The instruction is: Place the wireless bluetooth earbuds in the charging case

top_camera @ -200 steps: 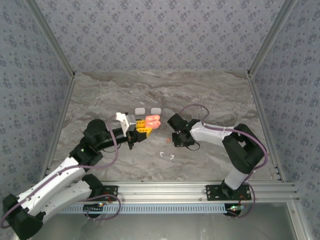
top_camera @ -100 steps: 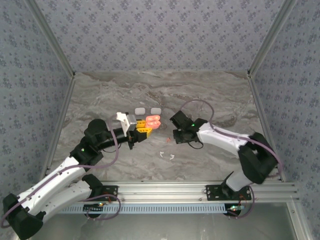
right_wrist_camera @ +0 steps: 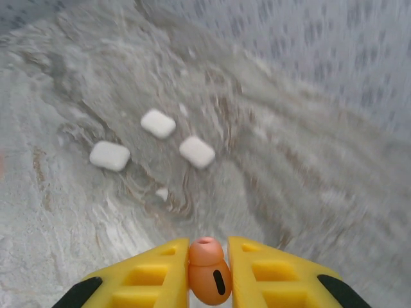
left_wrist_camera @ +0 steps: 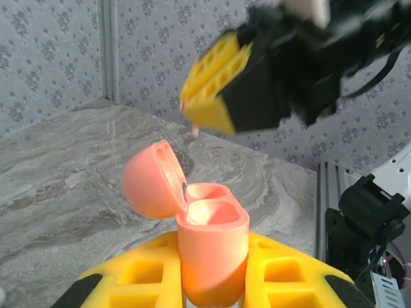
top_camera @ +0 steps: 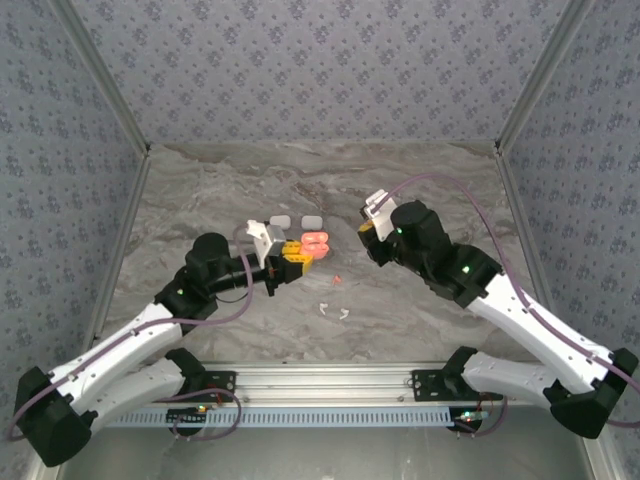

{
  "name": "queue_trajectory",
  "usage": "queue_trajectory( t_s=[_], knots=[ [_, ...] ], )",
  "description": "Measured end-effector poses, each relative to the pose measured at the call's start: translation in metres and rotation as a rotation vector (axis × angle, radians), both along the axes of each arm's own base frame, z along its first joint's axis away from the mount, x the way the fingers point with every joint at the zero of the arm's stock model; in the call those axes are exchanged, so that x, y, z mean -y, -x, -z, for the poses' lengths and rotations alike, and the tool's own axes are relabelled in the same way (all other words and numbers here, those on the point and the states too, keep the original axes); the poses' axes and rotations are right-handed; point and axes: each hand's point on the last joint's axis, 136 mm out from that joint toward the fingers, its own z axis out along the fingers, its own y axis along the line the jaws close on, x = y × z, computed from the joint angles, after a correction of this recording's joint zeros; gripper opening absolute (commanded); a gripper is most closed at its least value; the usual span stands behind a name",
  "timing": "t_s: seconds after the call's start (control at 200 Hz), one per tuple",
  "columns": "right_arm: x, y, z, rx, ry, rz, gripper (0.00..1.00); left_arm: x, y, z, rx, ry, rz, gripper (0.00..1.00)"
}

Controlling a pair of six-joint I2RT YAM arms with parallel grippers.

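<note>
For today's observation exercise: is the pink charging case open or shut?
Open. The pink case in the left gripper has its lid swung back.

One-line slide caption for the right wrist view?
Right pincer shut on a salmon-pink earbud, held above the marble table with three white cases lying beyond.

Grey marble-look tabletop (top_camera: pixel 200 190) boxed in by flowery wallpaper, lol

Same blue-grey floral print on the back wall (top_camera: pixel 320 70) at 12 o'clock, the left wall (top_camera: pixel 50 200) at 9 and the right wall (top_camera: pixel 590 200) at 3. Slanted aluminium posts at about 11 (top_camera: pixel 100 75) and 1 (top_camera: pixel 540 75), right where the walls meet. Silver slotted rail (top_camera: pixel 330 378) across 6 o'clock along the near edge, pale-blue toothed cable strip (top_camera: pixel 330 415) just below it. Brownish veins through the stone pattern around 12 to 1.
</note>
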Motion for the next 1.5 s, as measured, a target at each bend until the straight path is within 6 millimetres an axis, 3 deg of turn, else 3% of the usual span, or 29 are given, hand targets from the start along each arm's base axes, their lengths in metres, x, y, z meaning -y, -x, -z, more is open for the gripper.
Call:
queue_trajectory(
  t_s=[0.17,0.36,0.64,0.84,1.314,1.499],
  knots=[
    [-0.022,0.019,-0.043,0.177,0.063,-0.154,0.23,0.007,0.000,0.009,-0.031,-0.013,0.017,0.00],
    [-0.040,0.031,-0.058,0.294,0.151,-0.252,0.23,0.013,0.003,0.015,-0.049,-0.024,0.041,0.00],
    [-0.057,0.033,-0.040,0.314,0.267,-0.314,0.23,0.015,0.003,0.010,-0.048,-0.015,0.049,0.00],
    [-0.058,0.033,-0.035,0.315,0.288,-0.313,0.23,0.015,0.003,0.008,-0.043,-0.011,0.049,0.00],
    [-0.060,0.036,0.006,0.254,0.374,-0.331,0.23,0.015,0.003,0.007,-0.042,-0.011,0.049,0.00],
    [-0.062,0.037,0.009,0.246,0.377,-0.331,0.23,0.015,0.003,0.008,-0.043,-0.011,0.049,0.00]
  ],
)
